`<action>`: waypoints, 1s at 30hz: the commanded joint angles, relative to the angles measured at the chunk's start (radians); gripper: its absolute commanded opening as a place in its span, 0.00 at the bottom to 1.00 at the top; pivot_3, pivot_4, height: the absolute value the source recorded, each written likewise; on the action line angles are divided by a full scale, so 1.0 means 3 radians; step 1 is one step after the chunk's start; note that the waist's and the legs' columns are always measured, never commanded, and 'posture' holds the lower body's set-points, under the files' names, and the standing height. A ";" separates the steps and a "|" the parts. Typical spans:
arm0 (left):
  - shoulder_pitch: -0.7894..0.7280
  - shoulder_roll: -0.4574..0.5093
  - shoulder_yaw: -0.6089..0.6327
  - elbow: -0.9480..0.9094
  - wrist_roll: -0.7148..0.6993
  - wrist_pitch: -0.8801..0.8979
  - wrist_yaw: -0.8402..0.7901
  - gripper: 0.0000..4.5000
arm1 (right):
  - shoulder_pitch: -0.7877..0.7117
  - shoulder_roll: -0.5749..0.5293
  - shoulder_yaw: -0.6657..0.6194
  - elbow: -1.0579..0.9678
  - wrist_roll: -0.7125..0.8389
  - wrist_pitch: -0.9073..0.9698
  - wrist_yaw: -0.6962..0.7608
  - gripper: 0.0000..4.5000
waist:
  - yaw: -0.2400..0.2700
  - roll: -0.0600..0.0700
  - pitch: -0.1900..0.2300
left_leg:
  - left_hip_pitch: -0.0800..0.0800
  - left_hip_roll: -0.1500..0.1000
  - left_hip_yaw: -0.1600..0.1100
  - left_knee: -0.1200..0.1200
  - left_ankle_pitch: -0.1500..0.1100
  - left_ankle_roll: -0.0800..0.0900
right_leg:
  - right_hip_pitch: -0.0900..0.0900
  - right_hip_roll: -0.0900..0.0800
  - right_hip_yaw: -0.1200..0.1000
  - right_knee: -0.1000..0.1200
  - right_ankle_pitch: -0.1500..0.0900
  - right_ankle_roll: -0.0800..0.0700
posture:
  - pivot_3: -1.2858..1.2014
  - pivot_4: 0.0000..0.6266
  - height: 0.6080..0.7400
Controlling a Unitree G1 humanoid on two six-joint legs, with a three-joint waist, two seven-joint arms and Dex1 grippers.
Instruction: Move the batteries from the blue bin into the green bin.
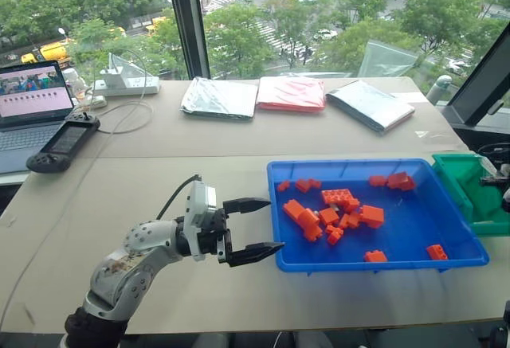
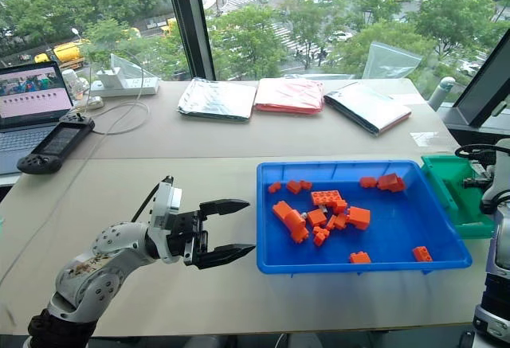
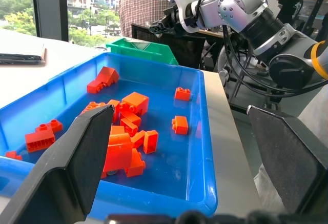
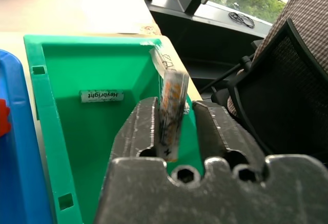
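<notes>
The blue bin (image 1: 382, 264) lies on the table at the right and holds several orange bricks (image 1: 339, 209). Touching its right end is the smaller green bin (image 1: 458, 181). My right gripper (image 4: 174, 106) hovers over the green bin, fingers a little apart. A battery (image 4: 170, 114) with orange and dark print stands loosely between them, leaning on one finger with a gap to the other. Another battery (image 4: 101, 96), white-labelled, lies on the green bin's floor. My left gripper (image 1: 275, 224) is open and empty, just left of the blue bin, pointing at it.
At the table's far left are a laptop (image 1: 32, 105), a handheld controller (image 1: 64, 145) and a power strip (image 1: 123, 85). Three flat pouches (image 1: 291, 93) lie along the window side. A black chair (image 4: 287, 96) and a seated person (image 3: 138, 6) are beyond the table's right end.
</notes>
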 commanded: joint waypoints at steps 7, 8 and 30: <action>-0.0024 0.0014 0.0031 -0.0099 -0.0025 -0.0031 -0.0025 1.00 | -0.0262 0.0012 0.0004 -0.0163 0.0258 -0.0289 0.0192 1.00 | -0.0001 0.0000 0.0000 | 0.0000 0.0000 0.0000 0.0000 0.0000 0.0000 | 0.0000 0.0000 0.0000 -0.0001 0.0000 0.0000 | 0.52 0.24 1.00; -0.0026 0.0012 0.0030 -0.0097 -0.0024 -0.0030 -0.0021 1.00 | -0.0280 0.0010 0.0149 -0.0227 0.0367 -0.0311 0.0389 1.00 | -0.0008 0.0000 0.0000 | 0.0000 0.0000 0.0000 0.0000 0.0000 0.0000 | 0.0000 0.0000 0.0000 0.0000 0.0000 0.0000 | 0.52 0.24 1.00; 0.0062 0.0085 0.0097 -0.0186 -0.0056 -0.0004 0.0063 1.00 | -0.0481 0.0496 0.1795 -0.1161 0.0751 0.0672 0.0748 1.00 | 0.0005 -0.0002 0.0002 | -0.0009 0.0000 -0.0005 0.0000 0.0000 0.0000 | -0.0013 0.0001 -0.0002 0.0003 0.0000 -0.0001 | 0.52 0.24 1.00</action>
